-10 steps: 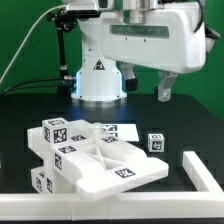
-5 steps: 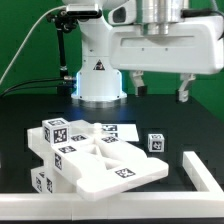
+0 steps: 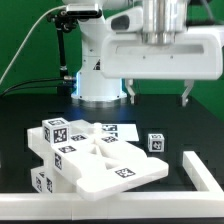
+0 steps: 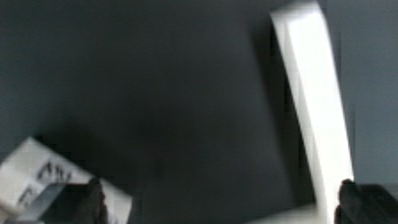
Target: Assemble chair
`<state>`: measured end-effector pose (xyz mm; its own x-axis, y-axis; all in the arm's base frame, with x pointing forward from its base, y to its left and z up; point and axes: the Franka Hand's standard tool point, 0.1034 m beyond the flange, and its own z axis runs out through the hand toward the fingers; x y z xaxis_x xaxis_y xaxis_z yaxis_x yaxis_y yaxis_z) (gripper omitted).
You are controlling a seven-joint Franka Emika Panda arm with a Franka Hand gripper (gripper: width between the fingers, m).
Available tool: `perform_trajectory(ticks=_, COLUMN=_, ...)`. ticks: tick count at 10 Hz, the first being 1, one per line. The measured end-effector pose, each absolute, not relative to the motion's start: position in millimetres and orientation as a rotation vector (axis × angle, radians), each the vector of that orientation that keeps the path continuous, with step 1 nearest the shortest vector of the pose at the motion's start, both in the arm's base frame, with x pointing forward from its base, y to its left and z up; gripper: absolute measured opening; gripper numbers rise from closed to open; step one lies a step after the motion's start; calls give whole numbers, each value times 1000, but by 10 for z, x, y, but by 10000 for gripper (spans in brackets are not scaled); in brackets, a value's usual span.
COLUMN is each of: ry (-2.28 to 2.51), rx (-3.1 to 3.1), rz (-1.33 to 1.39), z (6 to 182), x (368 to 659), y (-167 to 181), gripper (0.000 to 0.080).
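The chair's matte white tagged pieces lie in a pile (image 3: 85,158) on the black table at the exterior view's left. One small tagged cube (image 3: 154,143) stands apart on the pile's right. My gripper (image 3: 158,93) hangs well above the table behind the cube. It is open, its two dark fingers (image 3: 186,95) wide apart with nothing between them. In the wrist view the gripper (image 4: 222,207) looks down on bare black table, with a corner of a tagged white piece (image 4: 36,175) beside one fingertip.
A long thin white rail (image 3: 100,196) runs along the table's front edge and turns back at the exterior view's right (image 3: 203,170); it shows as a bright strip (image 4: 311,100) in the wrist view. The marker board (image 3: 118,130) lies behind the pile. The robot base (image 3: 98,75) stands at the back.
The hand has turned and swung across, so both fingers now show side by side, spread wide. The chair pieces have not moved.
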<state>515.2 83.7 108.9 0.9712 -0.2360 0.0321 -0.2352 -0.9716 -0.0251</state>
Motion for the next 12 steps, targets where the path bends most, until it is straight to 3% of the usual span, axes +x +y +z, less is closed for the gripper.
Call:
perform_trajectory(ticks=3, ry=65, rx=-3127, rz=-59, z=697, x=4882, y=989, gripper=648)
perform_trajectory(ticks=7, ry=-42, rx=-3127, rz=-52, z=696, x=4886, y=965, gripper=648)
perform_trajectory(ticks=10, ry=-48, rx=-3137, rz=37, z=366, x=4685, y=927, gripper=648)
perform_trajectory(ticks=12, ry=-50, rx=-3142, rz=55, z=257, x=4596, y=997, gripper=648)
